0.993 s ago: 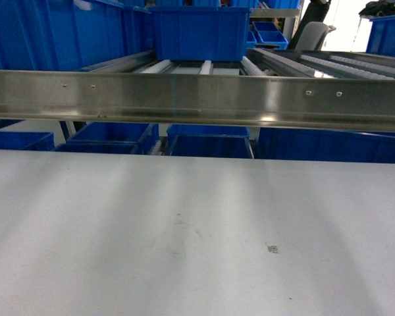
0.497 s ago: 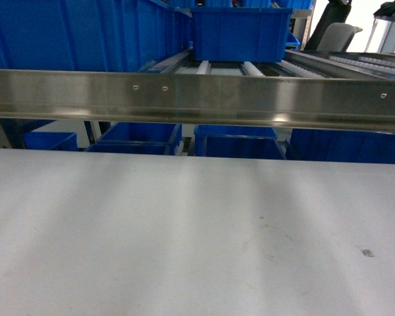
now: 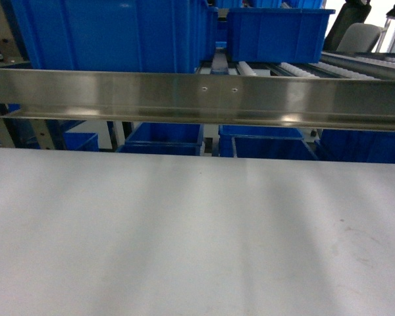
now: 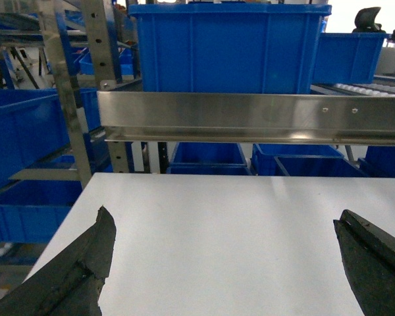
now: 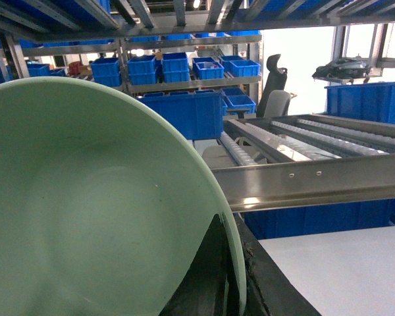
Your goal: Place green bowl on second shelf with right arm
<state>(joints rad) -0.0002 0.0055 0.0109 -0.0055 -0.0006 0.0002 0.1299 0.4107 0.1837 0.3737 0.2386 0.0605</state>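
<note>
Green bowl (image 5: 85, 217) sat pinched by its rim in the closed right gripper (image 5: 234, 276), tilted. Steel rail (image 5: 316, 181) ahead could've clipped it loose. Left gripper (image 4: 224, 263) hung wide open, empty.

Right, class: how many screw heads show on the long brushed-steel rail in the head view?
2. Both sit mid-rail on the long brushed-steel rail: one small screw head to the left, the other just right of it. Glare may hide more.

A steel rail (image 3: 197, 99) spans above the white table (image 3: 184, 237) (blue crates (image 3: 276, 33) stacked behind).
</note>
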